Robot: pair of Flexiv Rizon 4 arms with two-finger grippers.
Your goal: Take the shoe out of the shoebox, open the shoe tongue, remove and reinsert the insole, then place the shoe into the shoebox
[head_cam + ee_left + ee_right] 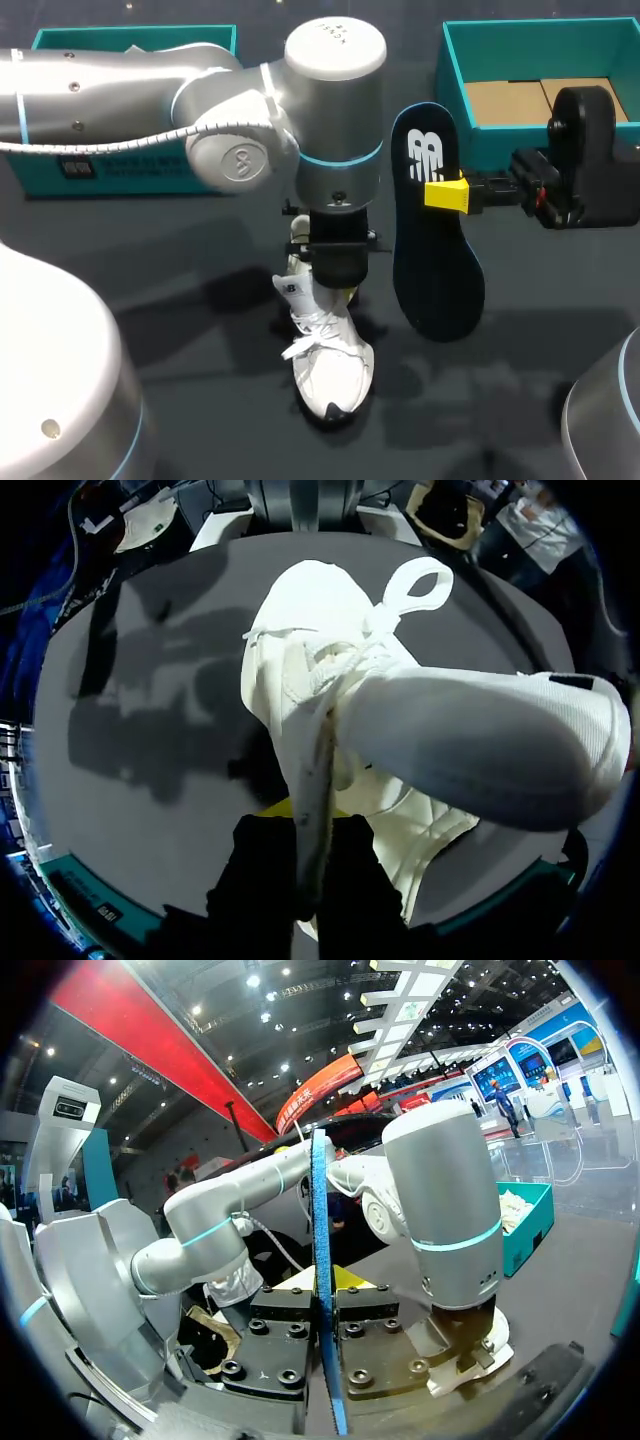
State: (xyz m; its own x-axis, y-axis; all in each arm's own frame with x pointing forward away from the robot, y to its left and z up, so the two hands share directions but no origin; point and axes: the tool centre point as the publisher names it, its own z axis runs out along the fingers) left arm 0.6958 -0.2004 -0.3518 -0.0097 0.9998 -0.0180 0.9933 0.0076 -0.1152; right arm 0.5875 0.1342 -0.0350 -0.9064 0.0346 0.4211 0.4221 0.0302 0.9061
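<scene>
The right gripper (447, 194) is clamped on the dark insole (436, 240) nearer its narrow end. It holds the insole in the air beside the white shoe (328, 360) and in front of the open shoebox (452, 70). In the right wrist view the insole runs edge-on between the fingers. The left gripper (335, 285) comes straight down onto the shoe, which stands on the table (180, 330). In the left wrist view a thin white edge of the shoe passes between the black fingers, so the gripper looks pinched shut on the upper, though whether that edge is collar or tongue is hard to tell. The main risk is at reinsertion. The insole is long and probably limp, and it is held by one small pinch, so its wide free end may sag, swivel in the grip, or snag on the laces instead of sliding in. The left wrist also sits right over the shoe's mouth, so the two grippers may collide there. If the left hold is only on soft fabric, a push from the insole could tip or drag the shoe.
</scene>
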